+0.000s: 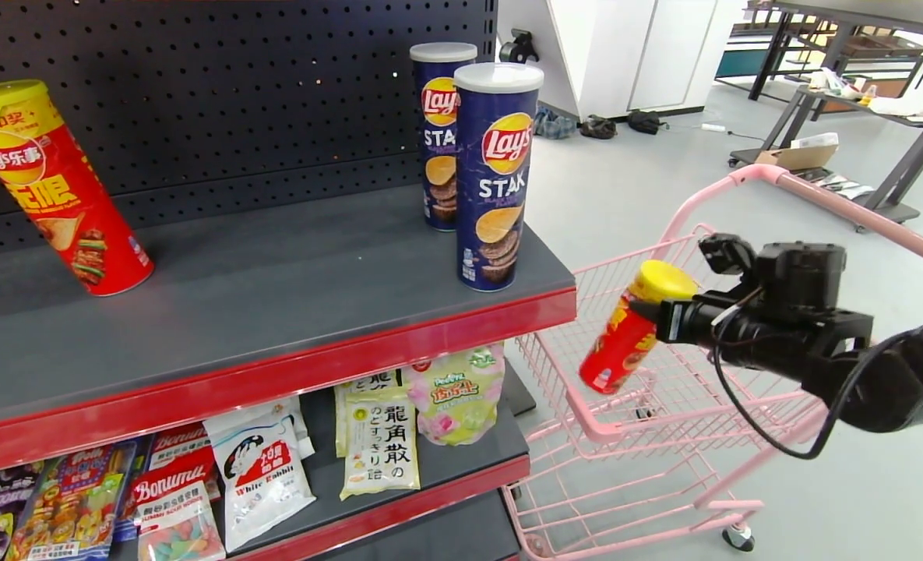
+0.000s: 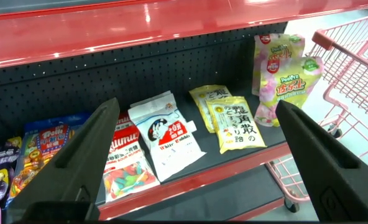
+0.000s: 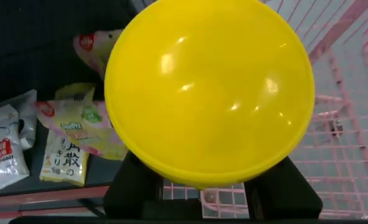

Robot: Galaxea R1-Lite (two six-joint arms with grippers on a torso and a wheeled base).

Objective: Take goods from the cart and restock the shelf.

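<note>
Yellow lid (image 3: 209, 87) of the held red can (image 1: 621, 351) sits closest: smooth, glossy plastic, round and slightly domed. The right gripper (image 1: 652, 318) pinches the can just under that lid, one finger pressed on either side. It holds the can tilted above the pink cart (image 1: 741, 175), off the shelf's right end.

The top shelf board (image 1: 274, 265) is flat matte grey with a red front lip and a pegboard back. The bare stretch between the other red can (image 1: 56, 191) and the two blue cans (image 1: 496, 179) looks the best spot. The robot should probably lift the base over the lip, right the can and seat it flat before releasing. A tall, slick tube gripped high would tip easily.

The cart's thin wire mesh could snag the base. The left gripper (image 2: 199, 158), fingers spread wide and holding nothing, hangs before the lower shelf's soft, crinkly pouches (image 2: 165, 140).
</note>
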